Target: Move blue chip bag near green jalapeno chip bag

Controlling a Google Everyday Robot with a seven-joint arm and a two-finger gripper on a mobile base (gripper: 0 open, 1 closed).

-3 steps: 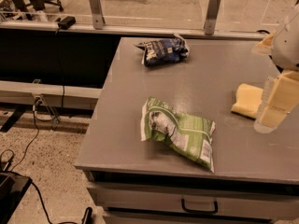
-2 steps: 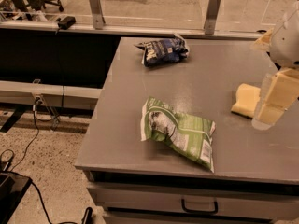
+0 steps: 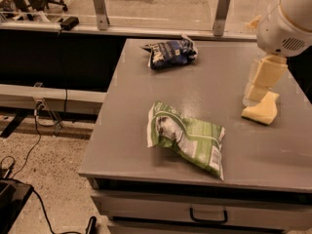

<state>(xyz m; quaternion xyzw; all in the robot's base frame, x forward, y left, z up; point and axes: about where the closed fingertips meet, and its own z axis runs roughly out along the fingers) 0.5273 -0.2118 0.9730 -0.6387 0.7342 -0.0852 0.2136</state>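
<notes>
The blue chip bag (image 3: 170,52), small, dark navy and crumpled, lies at the far side of the grey table (image 3: 214,89). The green jalapeno chip bag (image 3: 187,139), larger and light green with a printed panel, lies near the table's front edge, well apart from the blue bag. My gripper (image 3: 254,94), pale cream, hangs from the white arm (image 3: 287,21) over the right side of the table. It is right of both bags, just above a yellow sponge, and holds nothing that I can see.
A yellow sponge (image 3: 262,112) lies on the table's right side under the gripper. A glass-panelled rail (image 3: 161,30) runs behind the table. A drawer with a handle (image 3: 208,216) sits under the front edge. Cables lie on the floor at the left (image 3: 29,150).
The gripper has moved left and farther back over the table, uncovering more of the yellow sponge. Both bags lie where they were.
</notes>
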